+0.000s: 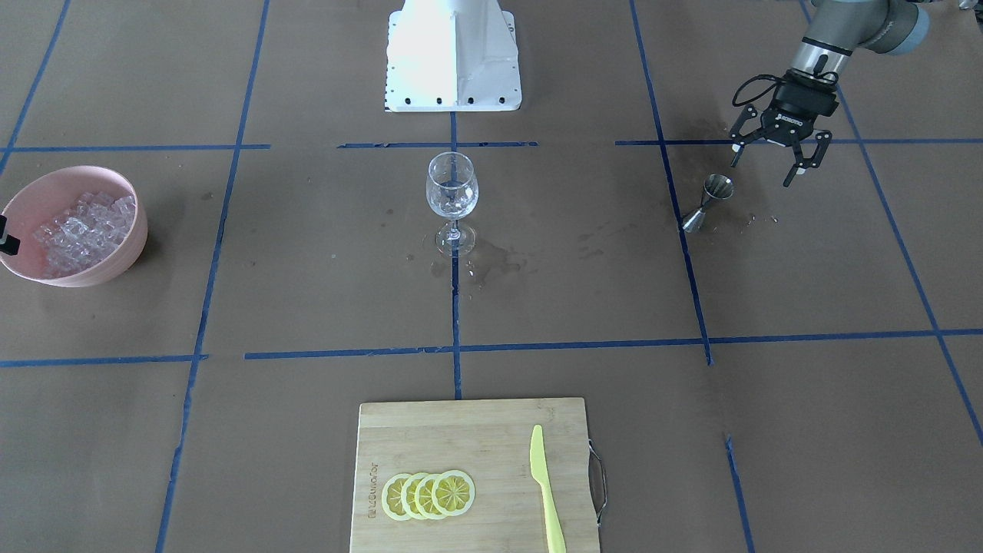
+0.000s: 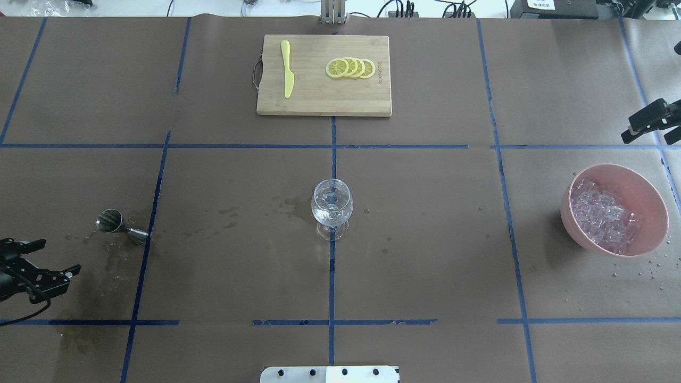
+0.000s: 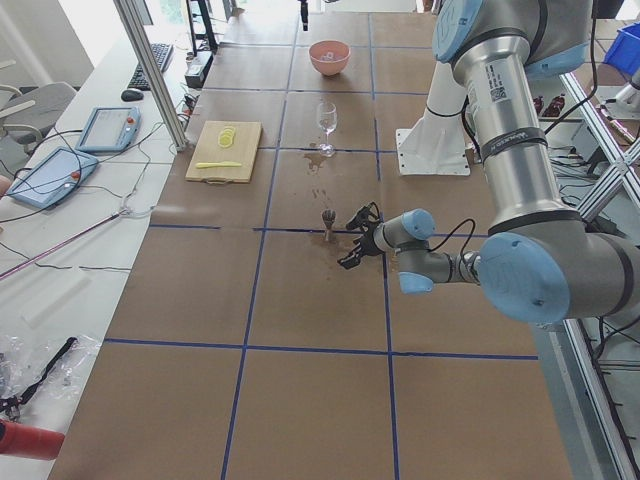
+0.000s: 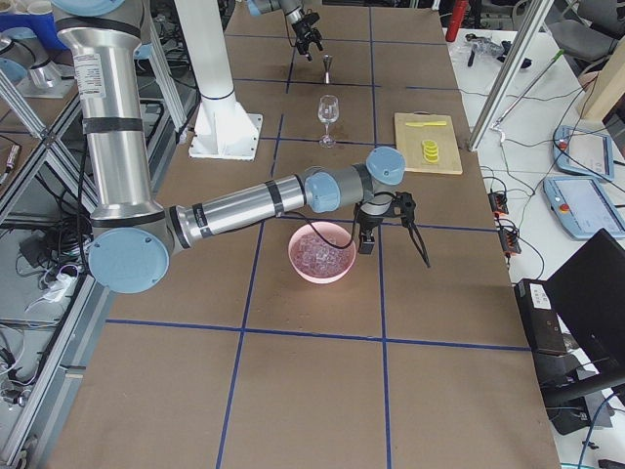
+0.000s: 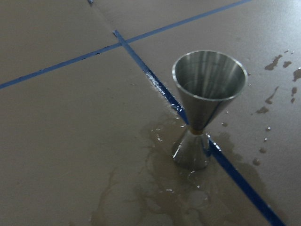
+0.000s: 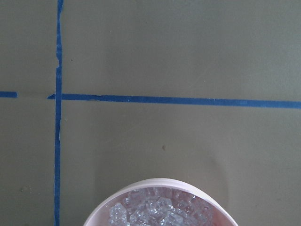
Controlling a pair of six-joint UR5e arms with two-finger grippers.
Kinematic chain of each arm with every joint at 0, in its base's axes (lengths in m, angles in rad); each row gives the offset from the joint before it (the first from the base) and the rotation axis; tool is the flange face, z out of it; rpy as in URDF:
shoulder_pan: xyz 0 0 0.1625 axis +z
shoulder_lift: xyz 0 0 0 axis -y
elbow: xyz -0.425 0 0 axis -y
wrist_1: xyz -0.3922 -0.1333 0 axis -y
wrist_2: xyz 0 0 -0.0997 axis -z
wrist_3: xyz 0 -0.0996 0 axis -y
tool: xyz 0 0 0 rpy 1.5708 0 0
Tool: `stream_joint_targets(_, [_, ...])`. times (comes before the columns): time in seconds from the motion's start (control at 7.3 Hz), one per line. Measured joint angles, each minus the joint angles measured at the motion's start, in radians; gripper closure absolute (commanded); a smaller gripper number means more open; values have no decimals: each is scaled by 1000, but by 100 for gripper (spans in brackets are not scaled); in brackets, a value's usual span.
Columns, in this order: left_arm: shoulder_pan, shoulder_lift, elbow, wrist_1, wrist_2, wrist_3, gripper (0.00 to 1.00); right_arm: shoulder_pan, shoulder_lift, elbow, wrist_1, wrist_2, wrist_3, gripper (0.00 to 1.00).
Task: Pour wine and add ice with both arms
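Observation:
A clear wine glass stands upright at the table's centre, also in the overhead view. A steel jigger stands upright on a wet patch, its cup looking empty in the left wrist view. My left gripper is open and empty, just left of the jigger and above the table. A pink bowl holds several clear ice cubes. My right gripper is open and empty, raised just past the bowl's far side. The right wrist view shows the ice at its bottom edge.
A wooden cutting board at the far side carries several lemon slices and a yellow knife. The white robot base sits at the near middle edge. Wet stains lie around the glass and the jigger.

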Motion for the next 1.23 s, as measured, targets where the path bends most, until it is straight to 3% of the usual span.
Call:
stream_joint_targets(0.27, [-220,10,38,-1,-226,191,0,-51,-98,19,144,-15,102,0])
stream_joint_targets(0.41, [-321,8,62,-2,-291,259,0,-80,-141,21,248,-26,217,1])
stream_joint_targets(0.82, [-410,3,129,-4,-333,294,0,-217,-215,17,489,-163,538,6])
stream_joint_targets(1.23, [-422,-2,141,-10,-333,278,0,-292,-233,9,527,-239,651,9])
